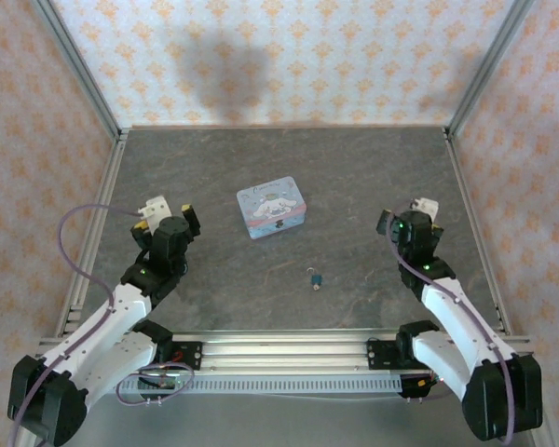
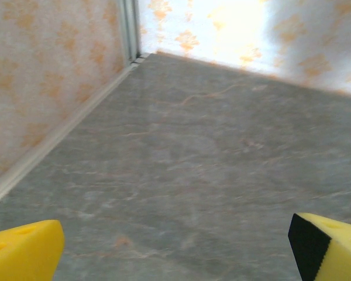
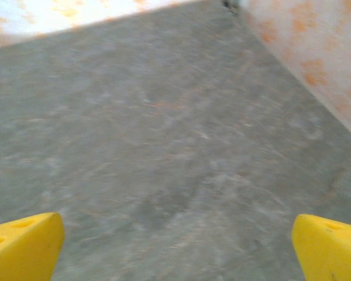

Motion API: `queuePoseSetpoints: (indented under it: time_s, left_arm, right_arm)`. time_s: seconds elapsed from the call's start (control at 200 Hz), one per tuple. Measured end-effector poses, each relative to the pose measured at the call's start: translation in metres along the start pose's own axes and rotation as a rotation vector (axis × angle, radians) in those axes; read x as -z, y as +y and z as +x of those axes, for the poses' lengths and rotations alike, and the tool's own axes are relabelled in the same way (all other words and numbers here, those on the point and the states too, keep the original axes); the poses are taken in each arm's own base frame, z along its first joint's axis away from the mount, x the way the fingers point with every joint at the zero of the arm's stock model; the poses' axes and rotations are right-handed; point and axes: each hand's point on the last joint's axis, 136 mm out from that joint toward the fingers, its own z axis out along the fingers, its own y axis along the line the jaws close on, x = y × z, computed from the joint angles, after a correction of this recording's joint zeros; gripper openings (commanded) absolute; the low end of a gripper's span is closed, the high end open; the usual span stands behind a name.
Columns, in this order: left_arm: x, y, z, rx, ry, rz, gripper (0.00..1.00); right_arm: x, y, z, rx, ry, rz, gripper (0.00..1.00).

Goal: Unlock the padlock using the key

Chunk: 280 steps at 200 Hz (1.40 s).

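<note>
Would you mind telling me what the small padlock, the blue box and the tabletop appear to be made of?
The padlock: probably painted metal, with a teal body and a thin pale shackle; too small to be sure. The box: likely printed tin, with a smooth pale-blue lid bearing a cartoon. The tabletop: a grey stone-look surface, veined and matte.

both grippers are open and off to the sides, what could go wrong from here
The padlock is tiny and lies loose on the table; the wide-open left gripper or right gripper may push it instead of gripping it.
The key looks like a pale speck at its near end, easy to miss or knock.
The tin lies just beyond; an overshoot could bump it.
</note>
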Motion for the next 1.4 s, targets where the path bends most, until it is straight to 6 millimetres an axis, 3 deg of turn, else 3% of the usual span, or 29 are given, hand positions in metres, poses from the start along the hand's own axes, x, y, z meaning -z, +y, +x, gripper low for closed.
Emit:
queuePoseSetpoints:
  time_s: [0.115,0.25,0.39,0.611,0.851,1.061,1.241,1.401]
  left_arm:
    - [-0.005,0.011,0.007,-0.042,-0.008,-0.03,1.0]
    - [-0.013,0.018,0.007,-0.052,-0.027,-0.041,1.0]
    - [-0.029,0.019,0.017,-0.081,-0.019,-0.036,1.0]
    - [-0.059,0.011,0.049,-0.127,0.032,0.011,1.0]
    - [-0.087,-0.001,0.057,-0.119,0.024,0.089,1.0]
    - [-0.11,-0.01,0.083,-0.133,0.089,0.135,1.0]
    - [-0.118,-0.022,0.06,-0.114,0.049,0.16,1.0]
    - [-0.118,-0.023,0.059,-0.113,0.047,0.16,1.0]
  right_arm:
    - [-0.013,-0.023,0.011,-0.021,-0.009,0.064,0.99]
    - [-0.028,-0.028,0.013,-0.045,-0.04,0.063,0.99]
    - [-0.047,-0.019,0.017,-0.056,-0.059,0.015,0.99]
    - [-0.074,0.004,0.025,-0.026,-0.071,-0.081,0.99]
    - [-0.096,0.019,0.043,0.019,-0.034,-0.144,0.99]
    - [-0.104,0.029,0.01,0.01,-0.087,-0.155,0.99]
    - [-0.105,0.028,0.012,0.012,-0.077,-0.153,0.99]
    - [-0.105,0.028,0.012,0.012,-0.078,-0.153,0.99]
